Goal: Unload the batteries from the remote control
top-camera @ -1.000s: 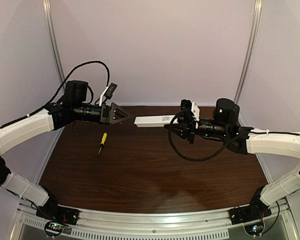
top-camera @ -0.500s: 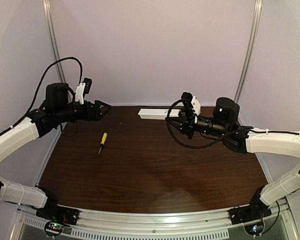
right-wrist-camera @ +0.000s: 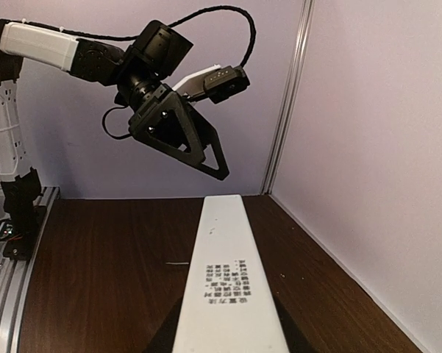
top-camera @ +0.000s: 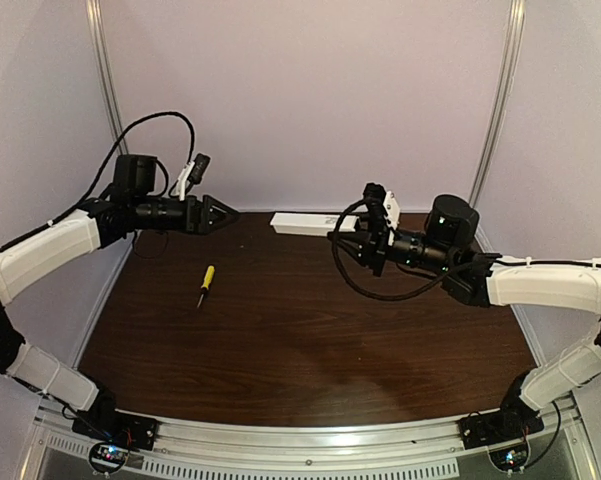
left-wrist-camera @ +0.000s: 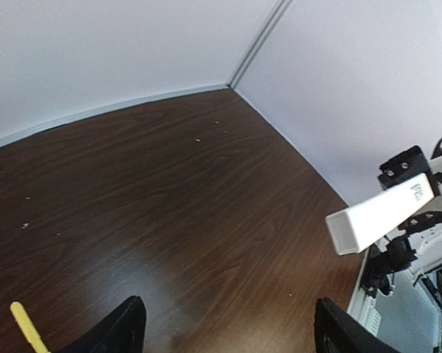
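Top external view: right gripper (top-camera: 354, 243) kept remote control (top-camera: 302, 224) clamped aloft, end pointing left | left gripper (top-camera: 223, 214), jaws spread and empty, had swung back toward it | batteries unseen; judged extraction not begun | screwdriver (top-camera: 207, 281) on table (top-camera: 310, 340).

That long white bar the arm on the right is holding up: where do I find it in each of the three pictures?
Top view: the remote control lies level, upper centre, held at one end by the right gripper.
Left wrist view: right edge, slanting up, its open end toward the camera.
Right wrist view: bottom centre, running away from the camera.
Shared landmark: the dark wooden table, beneath the bar in every view.
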